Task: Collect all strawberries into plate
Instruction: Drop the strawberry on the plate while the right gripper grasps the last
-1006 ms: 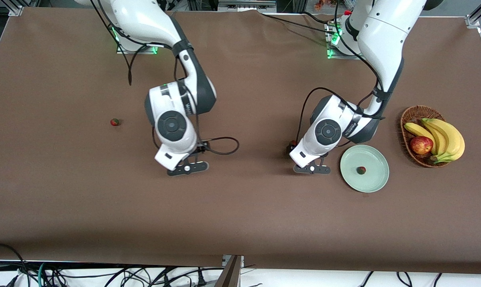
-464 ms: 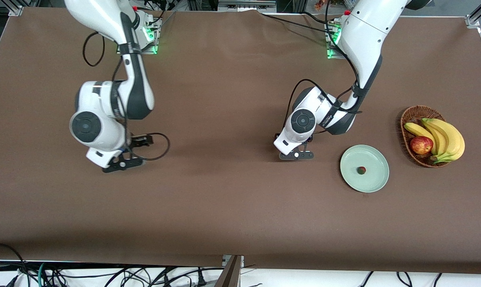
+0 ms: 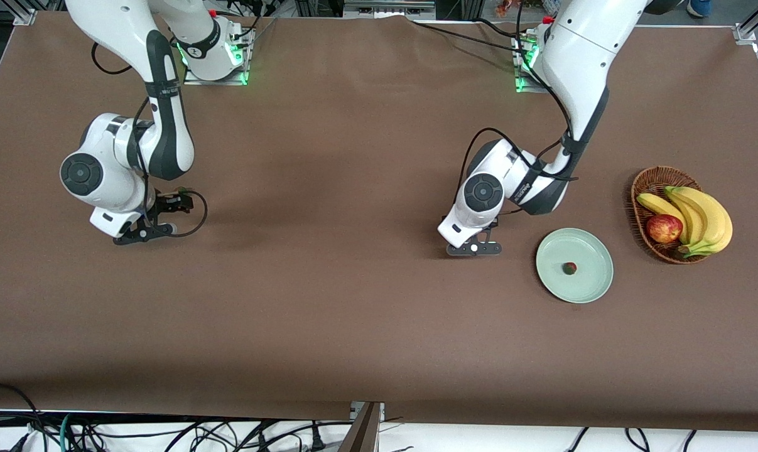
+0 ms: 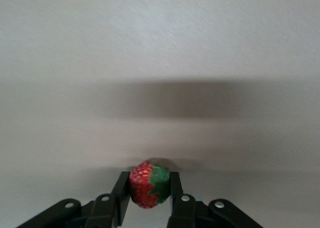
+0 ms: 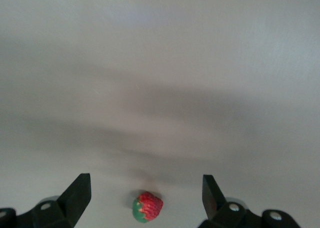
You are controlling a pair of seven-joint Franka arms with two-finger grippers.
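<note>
My left gripper (image 4: 148, 180) is shut on a strawberry (image 4: 148, 185), red with a green cap, squeezed between both fingers low at the brown tabletop. In the front view that gripper (image 3: 474, 248) sits beside the pale green plate (image 3: 589, 285), toward the right arm's end. One strawberry (image 3: 569, 268) lies in the plate. My right gripper (image 5: 145, 183) stands open over another strawberry (image 5: 148, 206), which lies on the table between the spread fingers without touching them. In the front view the right gripper (image 3: 141, 233) is low near the right arm's end of the table.
A brown wicker basket (image 3: 644, 188) with bananas (image 3: 705, 216) and a red apple (image 3: 664, 228) stands beside the plate toward the left arm's end of the table. A black cable loops out from the right wrist (image 3: 193, 216).
The right arm swung toward its own end of the table and came down over the loose strawberry. The left gripper shifted a little and shut on its strawberry.
</note>
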